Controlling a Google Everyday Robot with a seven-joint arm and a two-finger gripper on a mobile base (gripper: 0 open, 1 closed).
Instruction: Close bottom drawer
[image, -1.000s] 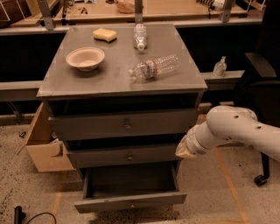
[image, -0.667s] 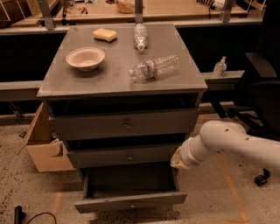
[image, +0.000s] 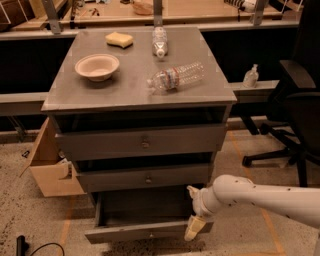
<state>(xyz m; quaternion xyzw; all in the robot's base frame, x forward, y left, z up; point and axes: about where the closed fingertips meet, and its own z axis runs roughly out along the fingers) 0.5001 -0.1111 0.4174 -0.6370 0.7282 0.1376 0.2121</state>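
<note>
Item 1, far left on the speckled floor: a black cable (image: 35, 247). Item 2: an open cardboard box (image: 49, 170), standing against the left side of the cabinet. Item 3: a grey 3-drawer cabinet (image: 65, 97), with 4 things on its flat top. They are a pale paper bowl (image: 97, 66) at left, upright; a yellow sponge (image: 119, 39) behind the bowl near the back edge; 1 clear plastic bottle (image: 159, 41) lying at the back centre; and a 2nd clear plastic bottle with a label (image: 176, 77) lying on its side right of centre. Item 4: the top drawer (image: 142, 141), widest, slightly proud of the frame. Item 5: the middle drawer (image: 145, 176), narrower, also a little out. Item 6: the bottom drawer (image: 140, 231), lowest and narrowest, pulled well out, with its dark interior exposed and its thin front panel near the lower edge of the view. Item 7: the gripper (image: 190, 214), at the right front corner of the bottom drawer. Its 2 fingers are spread apart, 1 raised beside the drawer's right side and 1 yellowish finger hanging down over the right end of the front panel. Item 8: the white robot arm (image: 270, 197), reaching in from the right edge. Item 9: a hand sanitiser bottle (image: 251, 76) on a ledge right of the cabinet. Item 10: a black office chair (image: 295, 110), far right.
</note>
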